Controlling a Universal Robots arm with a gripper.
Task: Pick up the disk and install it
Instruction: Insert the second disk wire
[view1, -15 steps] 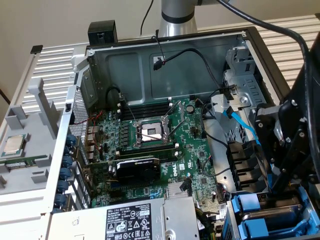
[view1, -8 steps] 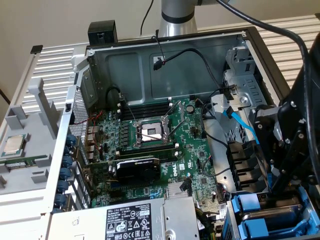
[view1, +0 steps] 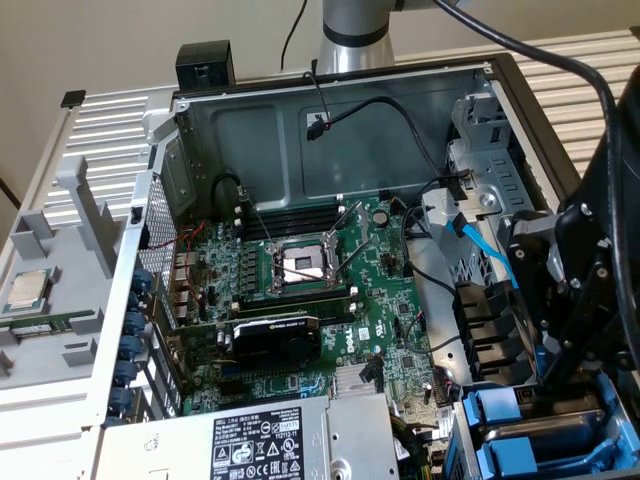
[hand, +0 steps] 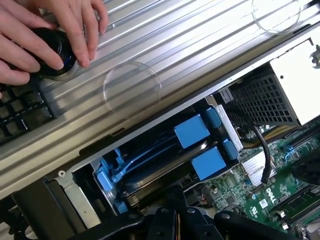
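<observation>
Green motherboard (view1: 300, 300); beside it, blue drive carriers (hand: 192, 131); black-and-white warning label (view1: 268, 450) on silver box.

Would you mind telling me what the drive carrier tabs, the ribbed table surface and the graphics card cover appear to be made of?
Drive carrier tabs: probably moulded plastic, uniform bright blue with a soft matte sheen.
Ribbed table surface: looks like extruded metal, likely aluminium, pale grey with long parallel grooves catching the light.
Graphics card cover: apparently black plastic, matte, with a printed logo; the material is not certain.
</observation>
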